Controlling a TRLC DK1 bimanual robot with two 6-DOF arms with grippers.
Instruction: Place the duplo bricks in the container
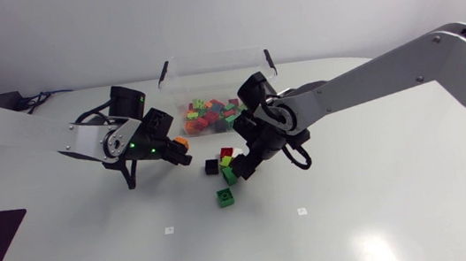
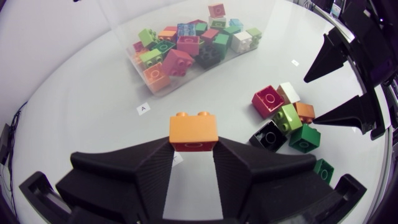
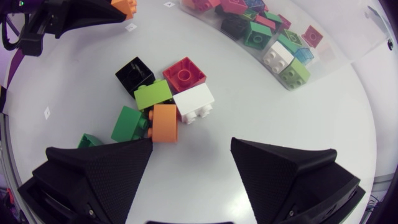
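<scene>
Silver-grey links, black joints, green wrist lights (image 1: 132, 145) near left claw (image 2: 194, 149), black cable loop (image 1: 300, 156) near right claw (image 3: 191, 155)

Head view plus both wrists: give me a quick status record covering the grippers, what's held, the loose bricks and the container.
left gripper: shut on held orange brick, container ahead of it
right gripper: open, over the loose pile
loose on table: black brick, red brick, lime brick, white brick, loose orange brick, green brick, second green brick
container: clear, already holds many bricks
outside container: eight bricks, counting the held one
</scene>
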